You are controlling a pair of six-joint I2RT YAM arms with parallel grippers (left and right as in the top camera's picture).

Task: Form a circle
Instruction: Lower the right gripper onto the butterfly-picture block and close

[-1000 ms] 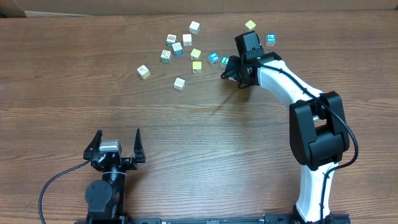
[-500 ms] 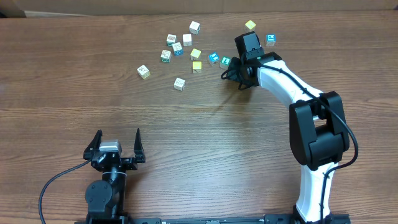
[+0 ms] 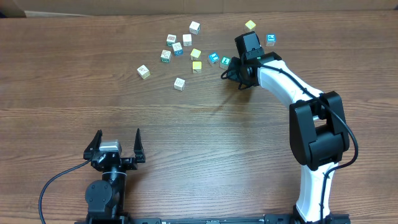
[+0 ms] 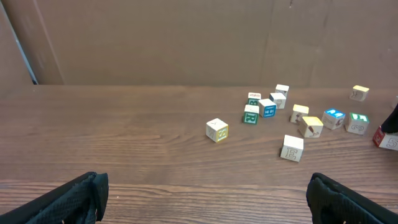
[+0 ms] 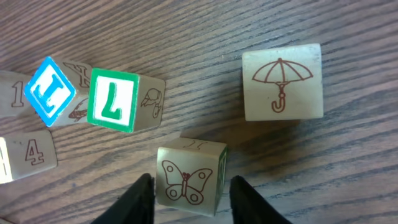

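Loosely grouped at far side of tabletop (image 3: 199, 124): clump of pale printed cubes (image 3: 177, 45) (blue- and green-faced ones close by). Off to its right, butterfly cube (image 5: 186, 177) flanked by right tool (image 5: 191, 186), fingers just beside its sides; pinching or not, cannot tell. At near edge, left tool (image 3: 115, 144) spread wide, well apart from cubes.

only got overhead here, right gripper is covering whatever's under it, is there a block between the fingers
Observer: Yes. The right wrist view shows a butterfly block between the right gripper fingers, one close on each side. I can't tell if they touch it.
Operator: anything hidden next to it
Observer: An umbrella block lies flat up and to the right of it, with bare table between them.
Operator: and the green one
Observer: The green-faced block is up and to the left, also apart from the butterfly block.
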